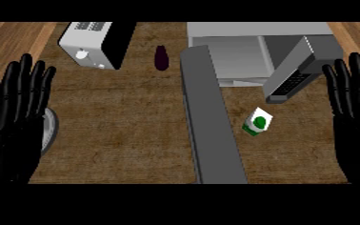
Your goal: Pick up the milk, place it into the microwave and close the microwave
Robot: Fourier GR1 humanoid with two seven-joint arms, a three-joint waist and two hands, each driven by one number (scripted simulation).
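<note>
Resting both hands, left (25,119) and right (345,109), fingers straight, you leave milk (257,122) ungrasped before the open microwave (239,52).

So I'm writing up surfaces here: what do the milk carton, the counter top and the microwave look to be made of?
Milk carton: probably coated paperboard, judging by its flat folded faces with green and white print. Counter top: seemingly wood, brown and grainy, matte. Microwave: looks like painted metal or plastic, plain grey panels without shine; I can't tell which.
</note>
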